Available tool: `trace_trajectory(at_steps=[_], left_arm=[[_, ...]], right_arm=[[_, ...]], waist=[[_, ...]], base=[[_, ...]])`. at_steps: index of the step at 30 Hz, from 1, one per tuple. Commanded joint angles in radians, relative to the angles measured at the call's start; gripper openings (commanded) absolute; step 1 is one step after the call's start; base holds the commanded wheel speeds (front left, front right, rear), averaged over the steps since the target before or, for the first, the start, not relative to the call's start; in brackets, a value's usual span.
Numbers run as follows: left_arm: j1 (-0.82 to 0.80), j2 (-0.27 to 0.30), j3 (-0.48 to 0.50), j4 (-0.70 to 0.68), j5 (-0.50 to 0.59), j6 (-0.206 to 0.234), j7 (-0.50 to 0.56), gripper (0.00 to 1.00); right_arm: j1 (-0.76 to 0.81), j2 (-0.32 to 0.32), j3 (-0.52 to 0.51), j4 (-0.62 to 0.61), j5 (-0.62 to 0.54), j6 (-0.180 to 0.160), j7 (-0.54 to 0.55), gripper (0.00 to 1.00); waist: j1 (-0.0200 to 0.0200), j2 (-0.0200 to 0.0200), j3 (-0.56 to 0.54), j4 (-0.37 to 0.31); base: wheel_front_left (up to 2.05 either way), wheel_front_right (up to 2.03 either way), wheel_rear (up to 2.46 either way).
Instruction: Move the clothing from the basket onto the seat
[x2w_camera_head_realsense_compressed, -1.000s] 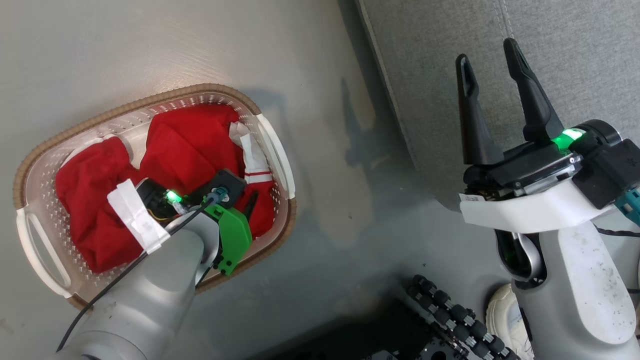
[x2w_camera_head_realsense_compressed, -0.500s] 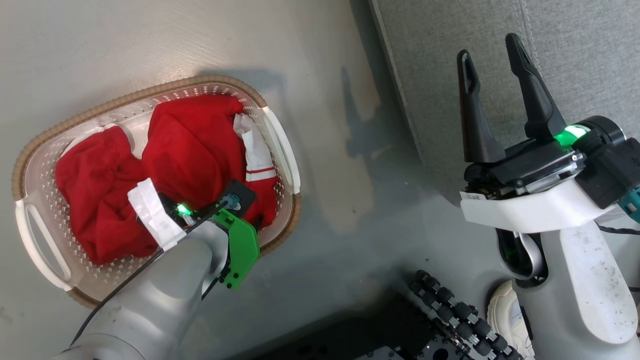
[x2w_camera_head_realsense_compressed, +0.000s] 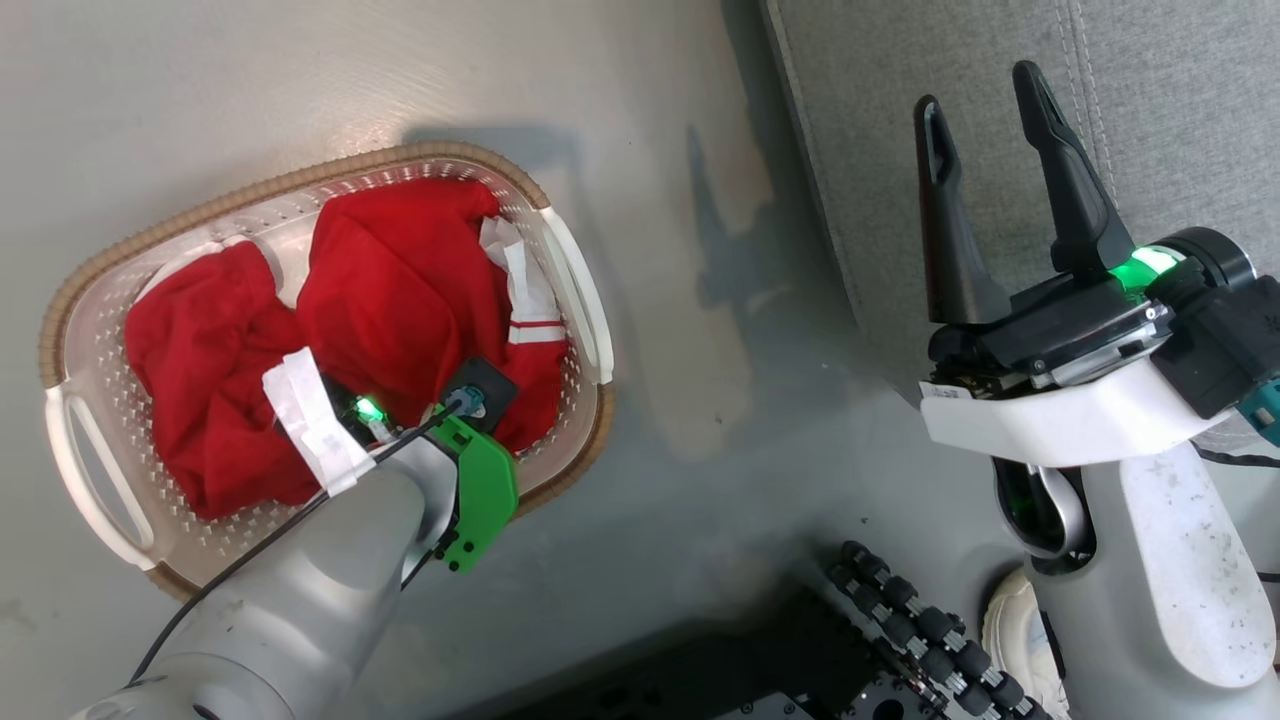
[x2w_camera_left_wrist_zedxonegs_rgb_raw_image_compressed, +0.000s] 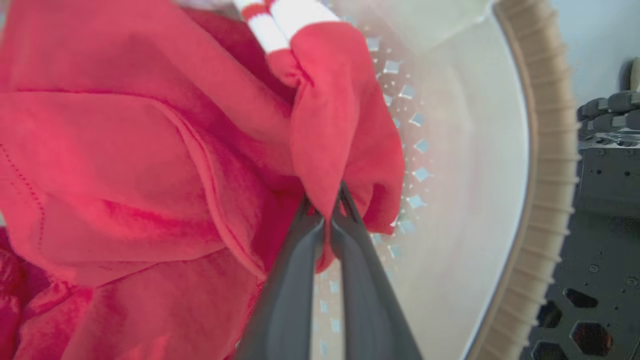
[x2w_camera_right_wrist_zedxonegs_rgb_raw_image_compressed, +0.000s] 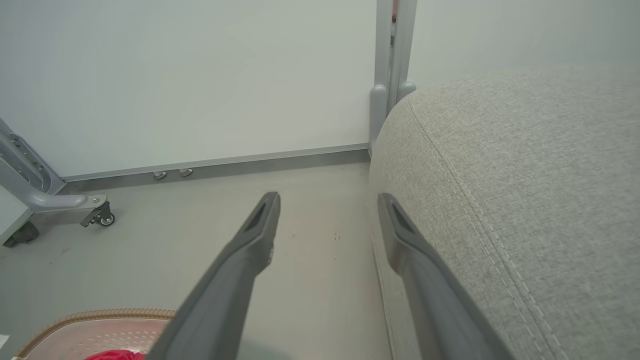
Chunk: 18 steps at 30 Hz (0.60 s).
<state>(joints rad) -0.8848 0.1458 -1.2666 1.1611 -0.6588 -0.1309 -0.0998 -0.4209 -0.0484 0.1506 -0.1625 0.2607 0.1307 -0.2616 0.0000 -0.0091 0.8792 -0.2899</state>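
seat (x2w_camera_head_realsense_compressed: 1150, 120): standing on the floor to the right of the basket, well apart from it; showing no clothing on the part in view.
basket (x2w_camera_head_realsense_compressed: 200, 215): resting on the floor at the left; holding all the clothing.
clothing (x2w_camera_head_realsense_compressed: 400, 290): lying in two heaps inside the basket, the bigger toward its right end, the smaller (x2w_camera_head_realsense_compressed: 200, 400) toward its left end.
handling: likely weighing little and giving way at any touch; draping and stretching out on a lift rather than keeping shape; possibly dragging over the rim or tugging the other heap along; not risking breakage.
hold: pinching a thick fold, as here by the basket's right wall, seeming sound enough; biting deeper into bunched cloth probably being safer than nipping a thin hem.
look: showing bright red, soft and creased, with white stripes (x2w_camera_head_realsense_compressed: 535, 325) at a cuff or hem near the right handle; failing to show any logo.
left gripper (x2w_camera_left_wrist_zedxonegs_rgb_raw_image_compressed: 327, 212): reaching down into the basket, fingers pressed together on a red fold of the clothing.
right gripper (x2w_camera_head_realsense_compressed: 978, 88): hovering over the seat's left edge, fingers spread, holding nothing.
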Motion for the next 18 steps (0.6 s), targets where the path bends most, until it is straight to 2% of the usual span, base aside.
trace_trajectory(at_steps=[1, 10, 18], left_arm=[[-0.018, -0.003, -0.004, 0.000, -0.006, 0.000, -0.013, 0.00], [0.001, -0.022, -0.010, -0.015, -0.056, 0.000, -0.085, 0.00], [0.034, -0.042, -0.012, -0.050, -0.108, 0.000, -0.148, 0.00]], right_arm=[[-0.010, -0.001, 0.002, 0.004, -0.006, 0.000, -0.003, 1.00], [0.007, -0.001, -0.006, 0.036, -0.018, 0.000, -0.003, 1.00], [0.047, -0.002, -0.021, 0.081, -0.043, 0.000, -0.003, 1.00]], waist=[[0.0000, 0.0091, -0.016, 0.005], [0.0000, 0.0091, -0.118, 0.032], [0.0000, 0.0091, -0.254, 0.084]], base=[[0.00, 0.00, 0.00], [0.00, 0.00, 0.00], [0.00, 0.00, 0.00]])
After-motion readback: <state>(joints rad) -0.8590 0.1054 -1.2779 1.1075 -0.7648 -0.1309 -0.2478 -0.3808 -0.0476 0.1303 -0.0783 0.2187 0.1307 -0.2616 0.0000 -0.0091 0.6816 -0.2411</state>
